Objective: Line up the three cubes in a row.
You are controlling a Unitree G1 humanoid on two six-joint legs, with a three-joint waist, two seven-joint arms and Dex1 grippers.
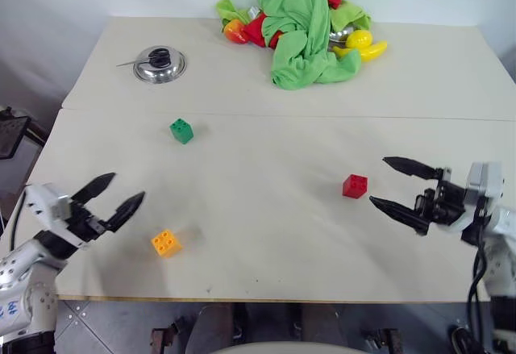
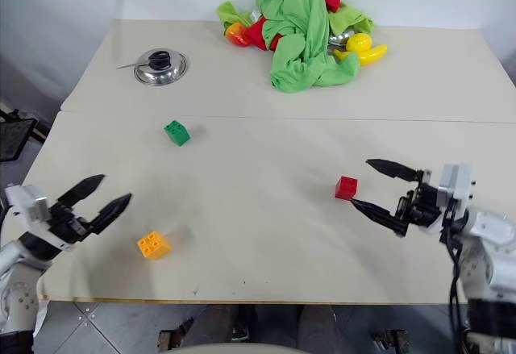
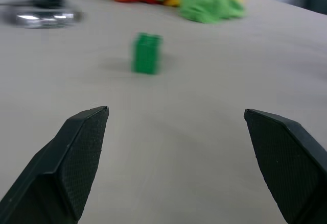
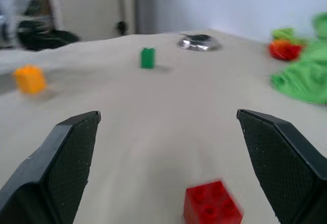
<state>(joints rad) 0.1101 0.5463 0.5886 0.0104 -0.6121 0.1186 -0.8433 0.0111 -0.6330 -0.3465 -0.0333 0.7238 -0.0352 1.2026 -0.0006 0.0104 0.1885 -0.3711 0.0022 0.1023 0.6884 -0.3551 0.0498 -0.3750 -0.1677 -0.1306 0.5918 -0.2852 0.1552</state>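
Observation:
Three cubes lie apart on the white table (image 1: 266, 233). The green cube (image 1: 181, 131) sits left of centre, the orange-yellow cube (image 1: 165, 243) near the front left, the red cube (image 1: 354, 185) to the right. My right gripper (image 1: 381, 181) stands open just right of the red cube (image 4: 210, 208), which lies on the table between and ahead of its fingers, untouched. My left gripper (image 1: 127, 189) stands open near the front left, just left of and above the orange-yellow cube, holding nothing. The green cube (image 3: 146, 53) lies ahead of it.
A pile of green and red cloth (image 1: 302, 27) with yellow toy fruit (image 1: 364, 45) lies at the back centre. A metal lid (image 1: 160, 64) rests at the back left. The table's front edge (image 1: 258, 298) runs close below both grippers.

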